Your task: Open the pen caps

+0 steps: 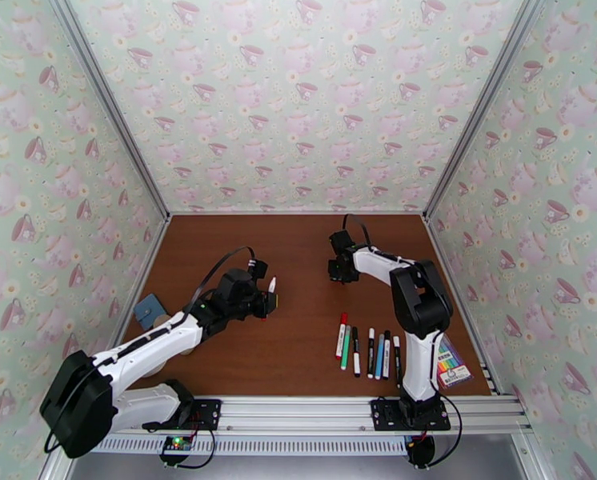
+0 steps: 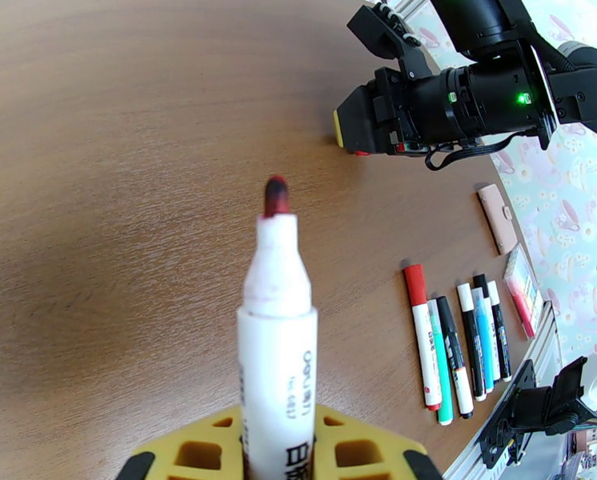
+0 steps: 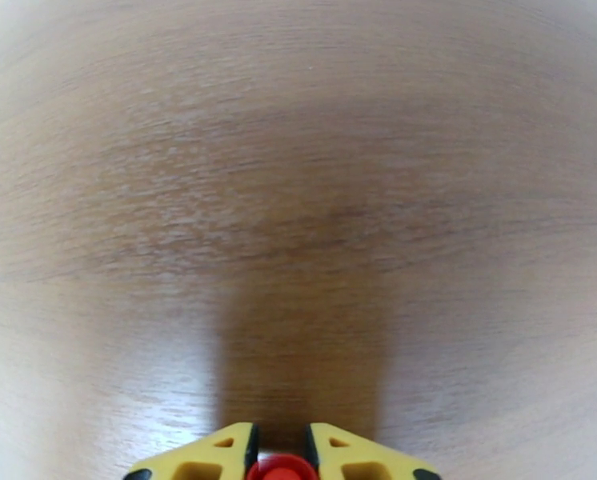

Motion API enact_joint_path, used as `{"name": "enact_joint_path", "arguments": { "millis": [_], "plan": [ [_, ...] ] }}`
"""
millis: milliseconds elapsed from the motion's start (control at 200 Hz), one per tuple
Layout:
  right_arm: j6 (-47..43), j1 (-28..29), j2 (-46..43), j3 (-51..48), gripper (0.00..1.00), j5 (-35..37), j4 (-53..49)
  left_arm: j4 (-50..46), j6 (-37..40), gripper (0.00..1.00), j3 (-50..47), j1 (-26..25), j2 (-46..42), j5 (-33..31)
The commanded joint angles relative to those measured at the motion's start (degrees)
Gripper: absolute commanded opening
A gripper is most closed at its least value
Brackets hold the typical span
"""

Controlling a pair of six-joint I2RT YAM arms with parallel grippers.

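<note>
Teacup wallpaper boxes in a brown wooden tabletop (image 1: 218, 234), and pen 1 looks pretty much done. The left gripper (image 2: 278, 443) is clamped on a white pen (image 2: 277, 314) a bit left of the tabletop's middle, and its red tip (image 2: 276, 195) is bare. The right gripper (image 3: 278, 438), further toward the far right corner, hangs low over the wood with the red cap (image 3: 281, 472) pinched between its yellow fingers (image 3: 210, 454). My read is that this is the put-the-cap-down step. Next move, I reckon, is to let the cap go on bare wood where it won't roll far, park the open pen, then go for the row of 7 pens (image 1: 369, 350) lying side by side by the near edge, right of centre. Those all look capped. The caps are tiny, so each pinch needs lining up square.
</note>
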Motion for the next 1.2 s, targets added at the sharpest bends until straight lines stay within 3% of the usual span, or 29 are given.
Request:
{"name": "enact_joint_path", "arguments": {
  "millis": [0, 320, 671, 886, 1192],
  "plan": [
    [0.19, -0.14, 1.07, 0.39, 0.28, 0.94, 0.18, 0.51, 0.69, 0.04, -0.55, 0.44, 0.46, 0.05],
    [0.46, -0.14, -2.84, -1.98, 0.32, 1.06, 0.37, -1.52, 2.38, 0.04, 0.62, 0.45, 2.74, -2.51],
    [2.25, -0.11, -14.96, -9.03, 0.41, -4.13, 4.13, -8.46, 4.71, 0.04, 6.93, 0.54, 11.88, -12.32],
    [3.58, 0.66, -25.54, -18.08, 0.54, -11.57, 12.28, -12.76, 3.43, 0.04, 12.31, 2.02, 18.88, -18.32],
    [3.58, 0.74, -34.67, -23.56, 0.84, -17.76, 15.13, -12.1, 2.91, 0.04, 15.57, 5.32, 25.84, -21.24]
  ]
}}
